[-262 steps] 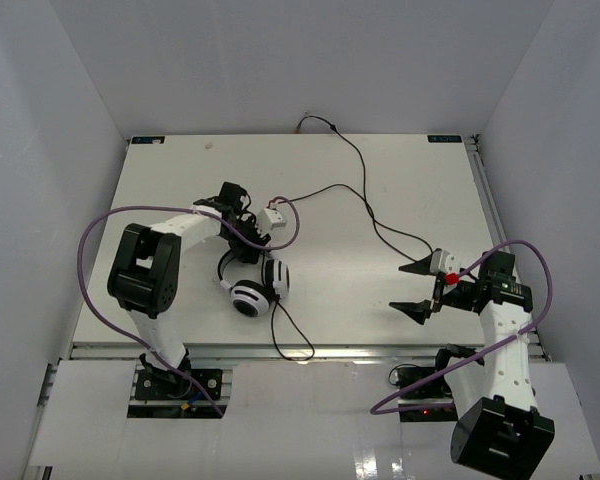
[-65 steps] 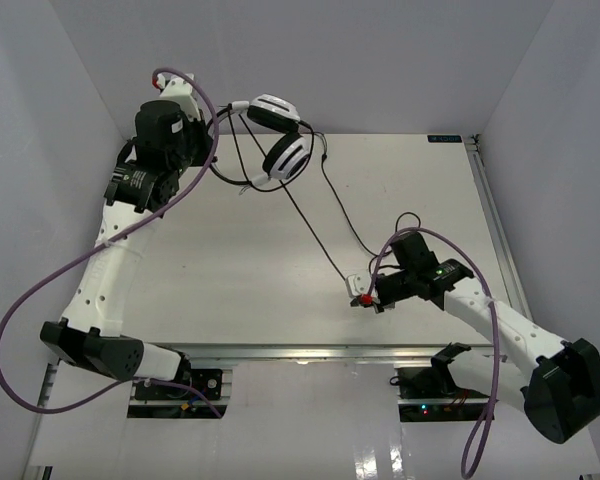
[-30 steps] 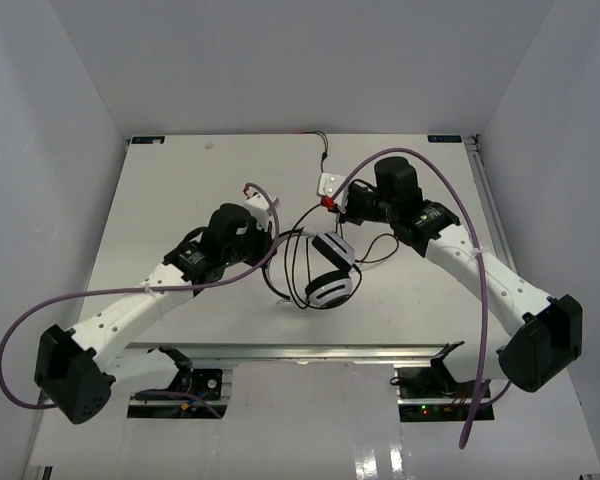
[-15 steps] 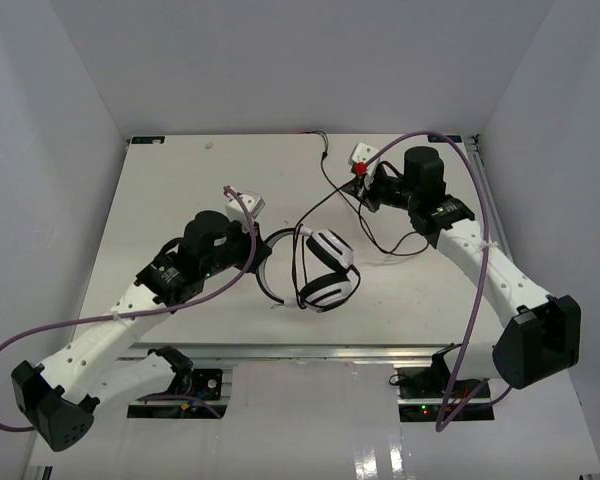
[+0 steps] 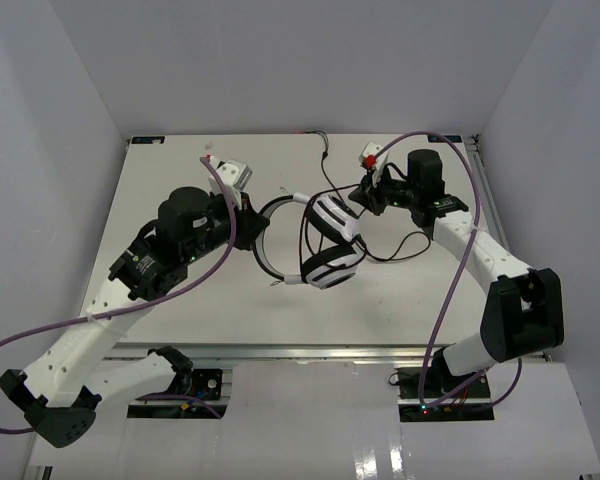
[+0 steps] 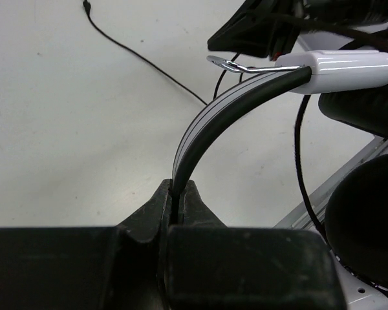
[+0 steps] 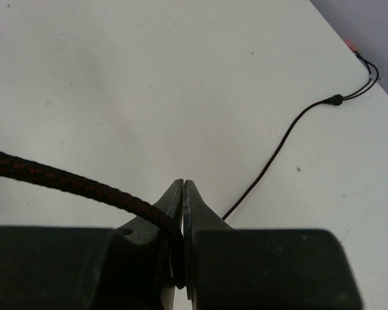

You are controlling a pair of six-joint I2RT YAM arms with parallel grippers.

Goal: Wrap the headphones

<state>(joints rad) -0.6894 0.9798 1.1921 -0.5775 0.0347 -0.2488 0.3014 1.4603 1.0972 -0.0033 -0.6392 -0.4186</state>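
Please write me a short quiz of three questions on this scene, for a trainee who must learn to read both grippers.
1. True or false: the left gripper is shut on the headband.
2. The right gripper pinches: A) the headband, B) the braided cord, C) nothing.
3. Fill in: the earcups have ___ shells.
Key: 1 true; 2 B; 3 white.

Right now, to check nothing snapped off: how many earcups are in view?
2. One earcup is at the centre of the top view, on the far side; the other is just nearer, beside it. None seems hidden.
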